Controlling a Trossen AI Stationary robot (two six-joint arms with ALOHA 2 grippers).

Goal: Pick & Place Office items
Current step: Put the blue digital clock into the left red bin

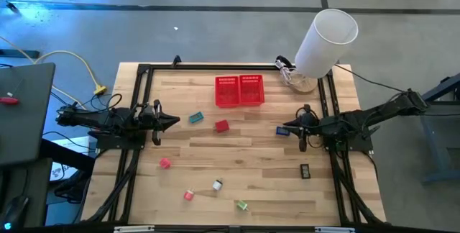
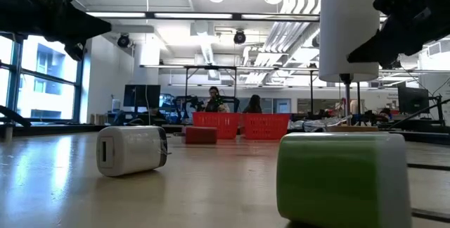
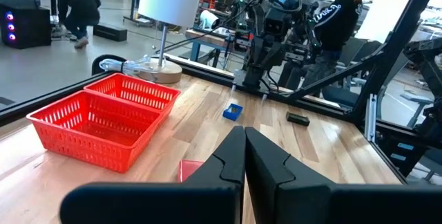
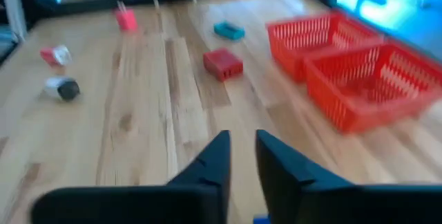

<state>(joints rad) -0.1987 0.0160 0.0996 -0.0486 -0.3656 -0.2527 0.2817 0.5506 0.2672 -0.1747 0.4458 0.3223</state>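
- Left gripper (image 1: 172, 122): over the table's left side, pointing inward; fingers pressed together in its wrist view, nothing between them.
- Right gripper (image 1: 287, 126): over the right side, just beside a small blue item (image 1: 282, 131); fingers (image 4: 216, 156) stand slightly apart with a narrow gap, nothing held; a blue edge shows at the bottom of that view.
- Two red mesh baskets (image 1: 239, 90): side by side at the far centre of the table (image 1: 237, 190).
- Teal item (image 1: 195, 117) and red block (image 1: 221, 126): near the baskets, apart from each other.
- Pink item (image 1: 164, 163), red-white item (image 1: 189, 195), whitish item (image 1: 217, 185), green item (image 1: 242, 205): scattered along the near part.
- Black rectangle (image 1: 304, 170): near right, lying flat.
- White cylinder (image 1: 325, 42): far right corner, on a stand.
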